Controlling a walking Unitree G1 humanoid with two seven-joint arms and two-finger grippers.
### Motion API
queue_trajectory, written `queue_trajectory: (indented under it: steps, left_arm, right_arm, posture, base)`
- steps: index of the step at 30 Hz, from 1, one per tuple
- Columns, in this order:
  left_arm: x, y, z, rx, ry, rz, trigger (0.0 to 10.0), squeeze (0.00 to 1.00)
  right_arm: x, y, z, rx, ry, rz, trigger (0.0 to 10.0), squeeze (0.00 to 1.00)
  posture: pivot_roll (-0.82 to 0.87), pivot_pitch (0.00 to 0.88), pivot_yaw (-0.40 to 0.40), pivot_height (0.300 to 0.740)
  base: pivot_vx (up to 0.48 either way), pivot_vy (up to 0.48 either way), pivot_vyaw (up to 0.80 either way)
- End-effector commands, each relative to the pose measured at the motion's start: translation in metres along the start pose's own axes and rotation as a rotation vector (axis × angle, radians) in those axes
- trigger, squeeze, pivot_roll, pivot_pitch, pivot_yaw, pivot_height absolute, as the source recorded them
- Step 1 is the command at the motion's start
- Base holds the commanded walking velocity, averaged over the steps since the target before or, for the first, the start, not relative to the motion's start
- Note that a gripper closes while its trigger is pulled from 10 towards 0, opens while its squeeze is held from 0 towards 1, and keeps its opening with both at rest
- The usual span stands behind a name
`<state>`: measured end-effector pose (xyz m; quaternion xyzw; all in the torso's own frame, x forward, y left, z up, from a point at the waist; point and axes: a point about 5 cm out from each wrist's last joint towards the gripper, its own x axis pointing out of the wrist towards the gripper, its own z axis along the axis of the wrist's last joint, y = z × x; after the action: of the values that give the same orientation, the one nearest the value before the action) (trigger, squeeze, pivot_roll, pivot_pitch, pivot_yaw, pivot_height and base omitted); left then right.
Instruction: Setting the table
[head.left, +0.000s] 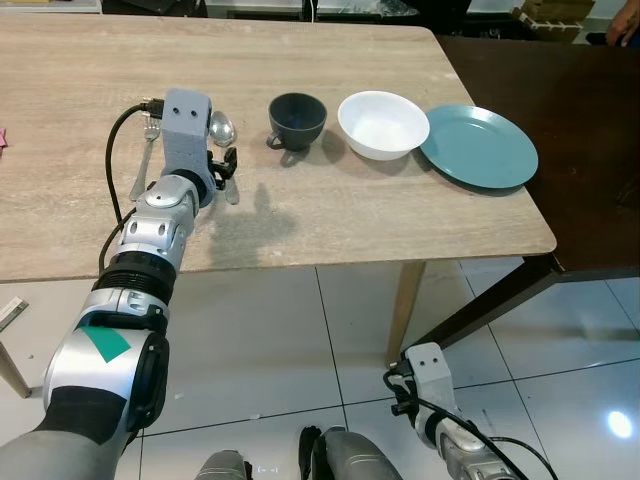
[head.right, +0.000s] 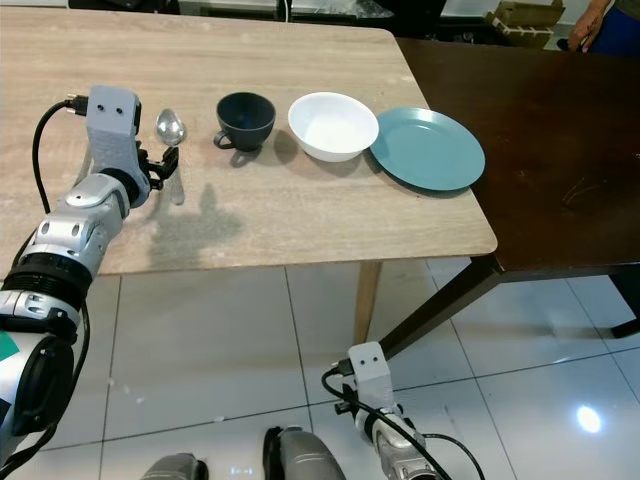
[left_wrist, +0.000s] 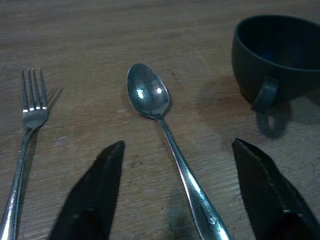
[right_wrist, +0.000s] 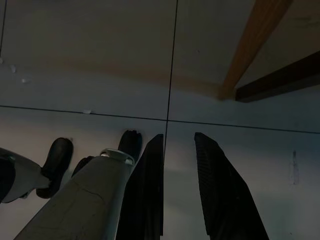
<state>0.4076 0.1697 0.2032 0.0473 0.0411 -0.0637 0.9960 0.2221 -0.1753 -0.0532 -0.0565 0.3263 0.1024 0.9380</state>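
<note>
Your left gripper (left_wrist: 172, 195) hovers low over the handle of the spoon (left_wrist: 150, 97), fingers spread to either side of it; the spoon's long axis runs from the table's (head.left: 330, 215) near edge toward its far edge, bowl end away from you, between fork (left_wrist: 30, 120) and cup (left_wrist: 277, 60). The left arm reaches forward over the near edge, wrist pitched down. Your right gripper (right_wrist: 175, 190) hangs idle below the table, fingers slightly parted.

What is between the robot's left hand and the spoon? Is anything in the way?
Nothing visible is in the way. The left gripper is open, with one finger on each side of the spoon handle on the table. The fork and the dark cup lie outside the fingers. The right gripper hangs idle.
</note>
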Motion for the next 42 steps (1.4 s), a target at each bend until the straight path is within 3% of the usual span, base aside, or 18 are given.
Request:
queue_trajectory:
  steps: [1,5,6,7,8,9,10,12,36,42]
  left_arm:
    - [0.001,0.001,-0.001,-0.008,0.01,-0.005,10.0,1.0]
    - [0.001,0.008,-0.004,-0.002,0.028,0.033,10.0,1.0]
    - [-0.001,0.019,-0.008,0.006,0.052,0.105,10.0,1.0]
    - [-0.001,0.019,-0.008,0.006,0.052,0.105,10.0,1.0]
    - [-0.004,0.033,-0.012,0.007,0.068,0.19,10.0,0.96]
    - [-0.009,0.05,-0.017,0.014,0.093,0.285,10.0,0.0]
    - [-0.009,0.05,-0.017,0.014,0.093,0.285,10.0,0.0]
    - [-0.017,0.07,-0.022,-0.002,0.107,0.364,10.0,0.0]
    - [-0.02,0.075,-0.027,-0.046,0.09,0.365,10.0,0.0]
    - [-0.025,0.086,-0.026,-0.06,0.07,0.425,10.0,0.0]
  right_arm:
    - [-0.004,0.0,-0.012,0.01,0.034,-0.01,10.0,0.0]
    - [-0.004,0.0,-0.013,0.01,0.036,-0.007,10.0,0.0]
    - [-0.004,0.0,-0.013,0.01,0.035,-0.007,10.0,0.0]
    - [-0.004,0.0,-0.013,0.01,0.035,-0.007,10.0,0.0]
    - [-0.004,0.0,-0.012,0.01,0.034,-0.008,10.0,0.0]
    - [-0.004,-0.001,-0.012,0.01,0.032,-0.008,10.0,0.0]
    - [-0.004,-0.001,-0.012,0.01,0.032,-0.008,10.0,0.0]
    - [-0.004,-0.002,-0.01,0.002,0.029,-0.001,10.0,0.0]
    - [-0.002,-0.004,-0.005,-0.021,0.016,0.021,10.0,0.0]
    - [-0.003,-0.009,-0.002,-0.066,0.017,0.051,10.0,0.0]
  posture:
    - [0.07,0.077,-0.026,0.74]
    - [0.07,0.078,-0.027,0.74]
    - [0.07,0.077,-0.027,0.74]
    - [0.07,0.077,-0.027,0.74]
    - [0.07,0.077,-0.027,0.74]
    - [0.07,0.077,-0.035,0.74]
    - [0.07,0.077,-0.035,0.74]
    - [0.08,0.078,-0.049,0.74]
    - [0.07,0.086,-0.094,0.74]
    - [0.07,0.102,-0.137,0.74]
  base:
    - [0.0,0.0,0.0]
    - [0.0,0.0,0.0]
    - [0.0,0.0,0.0]
    - [0.0,0.0,0.0]
    - [0.0,0.0,0.0]
    - [0.0,0.0,0.0]
    - [0.0,0.0,0.0]
    - [0.0,0.0,0.0]
    - [0.0,0.0,0.0]
    - [0.0,0.0,0.0]
